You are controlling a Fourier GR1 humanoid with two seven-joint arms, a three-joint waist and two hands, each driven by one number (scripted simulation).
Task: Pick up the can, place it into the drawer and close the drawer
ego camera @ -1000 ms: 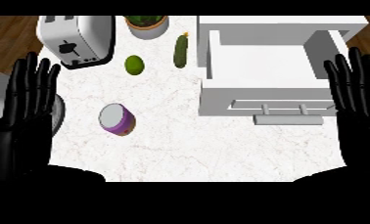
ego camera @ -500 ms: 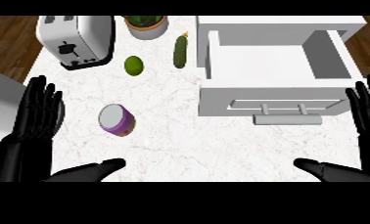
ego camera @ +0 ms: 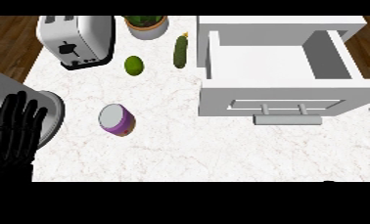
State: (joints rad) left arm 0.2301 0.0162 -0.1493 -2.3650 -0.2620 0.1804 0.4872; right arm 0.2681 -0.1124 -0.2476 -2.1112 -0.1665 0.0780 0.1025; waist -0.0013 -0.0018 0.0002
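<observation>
While standing upright near the left hand (ego camera: 20, 129), the can (ego camera: 117, 119) was not yet grasped. Kept fingers straight, holding nothing; right hand out of view. Left the drawer (ego camera: 274, 101) pulled out, ready to receive.

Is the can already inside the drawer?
No, the purple can stands upright on the counter, left of the open drawer, which holds nothing.

Counter (ego camera: 217, 154) looks like pale marble, smooth with faint veining. Toaster (ego camera: 76, 39) is shiny brushed metal with a black base. The can (ego camera: 117, 120) has a purple glossy side and a dull silvery metal lid. Drawer (ego camera: 278, 66) is matt white (handle (ego camera: 287, 119) looks like grey metal). Floor (ego camera: 18, 37) at far left is dark wood. Left hand (ego camera: 19, 130) is matt black.
</observation>
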